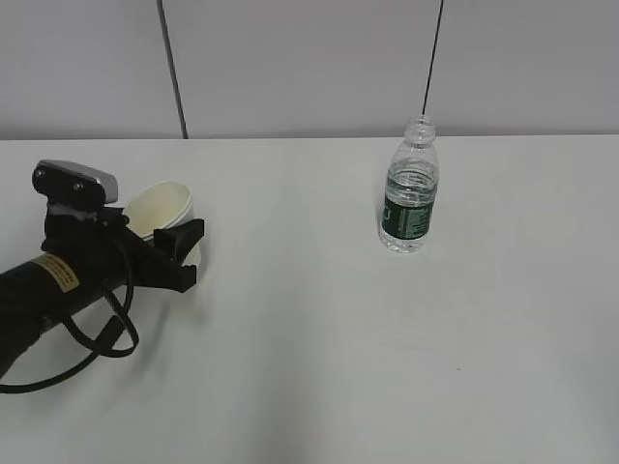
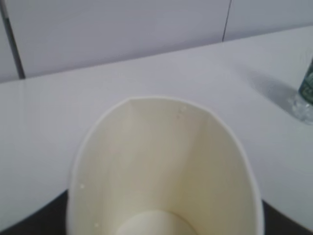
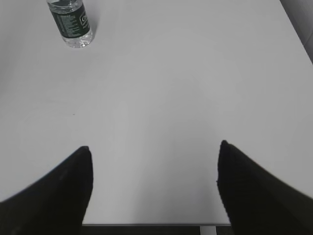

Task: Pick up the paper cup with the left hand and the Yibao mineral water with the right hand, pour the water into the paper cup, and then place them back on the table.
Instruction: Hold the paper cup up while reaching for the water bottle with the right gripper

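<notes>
The paper cup (image 1: 161,208) stands at the left of the white table (image 1: 309,338), between the fingers of my left gripper (image 1: 170,232). In the left wrist view the cup (image 2: 161,161) fills the frame and its rim is squeezed into an oval, so the left gripper (image 2: 161,226) is shut on it. Whether the cup is off the table I cannot tell. The Yibao mineral water (image 1: 410,188) stands upright and capless at the right middle. It also shows in the right wrist view (image 3: 71,22), far ahead and to the left of my open, empty right gripper (image 3: 154,145).
A grey panelled wall (image 1: 309,58) runs behind the table. The table's near edge (image 3: 146,224) lies just under the right gripper. The right arm is out of the exterior view. A black cable (image 1: 87,353) loops under the left arm.
</notes>
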You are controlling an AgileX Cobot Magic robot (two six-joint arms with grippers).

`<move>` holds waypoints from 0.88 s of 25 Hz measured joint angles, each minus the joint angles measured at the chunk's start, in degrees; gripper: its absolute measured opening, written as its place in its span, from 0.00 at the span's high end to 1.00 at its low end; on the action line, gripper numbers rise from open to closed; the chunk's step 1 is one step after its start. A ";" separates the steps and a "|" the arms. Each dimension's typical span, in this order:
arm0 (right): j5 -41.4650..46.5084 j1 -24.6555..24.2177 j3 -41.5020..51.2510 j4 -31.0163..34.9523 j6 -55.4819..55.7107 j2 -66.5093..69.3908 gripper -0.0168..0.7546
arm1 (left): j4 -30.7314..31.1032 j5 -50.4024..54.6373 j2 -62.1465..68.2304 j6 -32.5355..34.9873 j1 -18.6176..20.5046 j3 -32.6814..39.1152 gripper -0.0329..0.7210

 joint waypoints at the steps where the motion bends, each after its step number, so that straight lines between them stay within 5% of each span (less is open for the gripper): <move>1: -0.09 0.00 -0.11 0.00 0.00 0.00 0.22 | 1.29 1.11 -1.70 -0.78 0.00 0.00 0.44; 11: -21.59 0.00 -1.50 1.48 -2.66 15.13 0.22 | 15.75 18.41 -16.31 -10.26 -2.41 0.00 0.44; 18: -40.57 0.00 -0.46 1.48 -3.06 28.15 0.22 | 17.19 22.94 -20.48 -12.19 -4.68 0.00 0.43; 22: -58.51 0.00 4.54 1.48 -3.15 34.74 0.22 | 17.51 23.29 -20.48 -12.62 -4.68 0.17 0.43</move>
